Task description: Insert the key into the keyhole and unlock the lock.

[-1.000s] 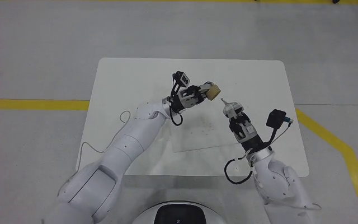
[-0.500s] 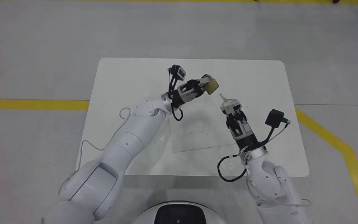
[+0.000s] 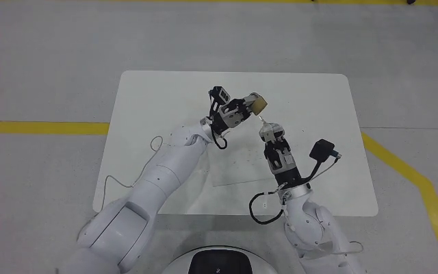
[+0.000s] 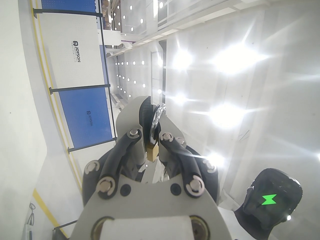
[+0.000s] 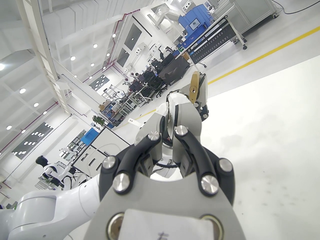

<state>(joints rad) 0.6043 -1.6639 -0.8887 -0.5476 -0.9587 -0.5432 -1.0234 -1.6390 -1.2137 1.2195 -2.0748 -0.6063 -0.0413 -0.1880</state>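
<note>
Holds the lock (image 3: pixel 258 104) tight in the left gripper (image 3: pixel 250 107), up off the table (image 3: pixel 157 103), in the upper middle of the top view. Squeezes its silver loop from both sides, with the gold body outside the grip in the left wrist view. Pinches the key (image 3: pixel 261 118) in the right gripper (image 3: pixel 265 126), shut down narrow on it, just below and right of the lock in the top view. Points the thin silver tip up toward the lock, very near it; cannot tell if touching. Shows the keyhole (image 5: pixel 192 90) in the upper middle of the right wrist view, facing the right gripper, with no key in it.

Seems done with picking up both things. Seems close to done with lining them up. Leaves the main part to do: push the key into the hole, then turn it to pop the loop open. Needs a small, straight push, or risks slipping off to the side.
</note>
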